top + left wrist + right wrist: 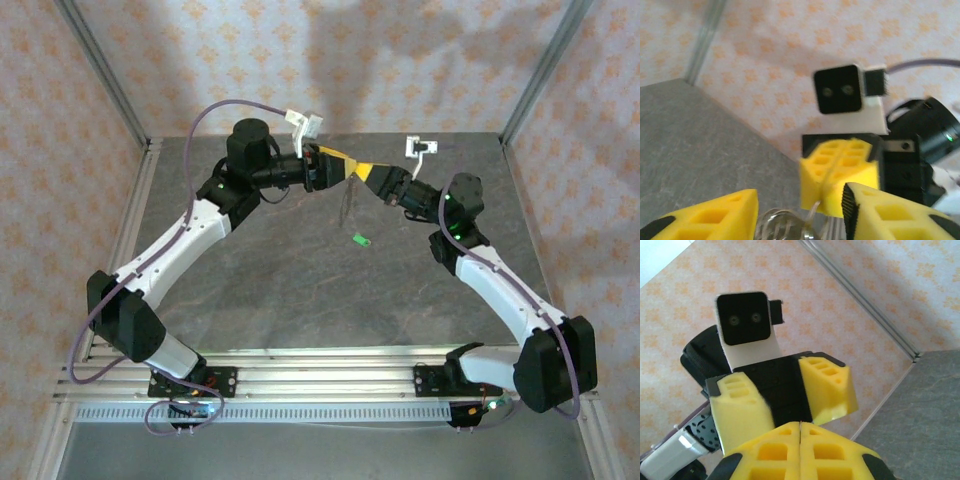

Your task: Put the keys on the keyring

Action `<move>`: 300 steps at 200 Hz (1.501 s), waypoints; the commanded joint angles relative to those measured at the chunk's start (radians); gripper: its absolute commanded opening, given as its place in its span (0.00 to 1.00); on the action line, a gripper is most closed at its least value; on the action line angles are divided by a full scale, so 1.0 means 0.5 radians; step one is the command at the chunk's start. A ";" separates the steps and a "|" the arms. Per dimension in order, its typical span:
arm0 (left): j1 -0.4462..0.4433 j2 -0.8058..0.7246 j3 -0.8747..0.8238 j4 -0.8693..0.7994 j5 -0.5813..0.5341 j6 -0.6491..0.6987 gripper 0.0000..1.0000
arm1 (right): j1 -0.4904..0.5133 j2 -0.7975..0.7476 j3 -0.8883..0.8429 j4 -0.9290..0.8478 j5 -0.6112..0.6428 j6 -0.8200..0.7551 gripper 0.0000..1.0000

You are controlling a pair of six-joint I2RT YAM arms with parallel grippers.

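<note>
Top external: both arms meet above the far middle of the table. The left gripper (346, 165) and the right gripper (372, 175) sit tip to tip, off the surface. A faint thin loop, which I take for the keyring (349, 205), hangs just below where they meet. A small green object (360, 239) lies on the table nearer, apart from both grippers.

Left wrist: the left gripper (800, 220) has its fingers spread, touching nothing I can see. Coiled silvery wire of the keyring (780, 222) sits between them at the bottom edge, blurred. One strand runs up into the seam of the right gripper (834, 175), so it looks pinched there.

Right wrist: the right gripper (800, 442) has its pads pressed together. The left gripper (787, 395) faces it, fingers apart.

Progress: the ring is lifted and presented. I can't make out the keys, so can't tell whether any are threaded; my guess is mid-task.
</note>
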 commanded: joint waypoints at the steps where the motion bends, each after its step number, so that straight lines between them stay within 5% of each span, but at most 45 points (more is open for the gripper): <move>1: -0.008 -0.114 -0.152 0.325 -0.391 -0.292 0.55 | 0.013 -0.037 -0.017 0.190 0.131 0.009 0.00; 38: -0.018 -0.173 -0.377 0.656 -0.571 -0.551 0.57 | 0.013 -0.018 -0.019 0.361 0.265 0.105 0.00; 141: -0.104 -0.137 -0.490 1.064 -0.674 -0.688 0.42 | 0.049 0.138 -0.016 0.721 0.463 0.299 0.00; 300: -0.136 -0.037 -0.386 1.120 -0.624 -0.705 0.37 | 0.107 0.221 0.020 0.782 0.393 0.349 0.00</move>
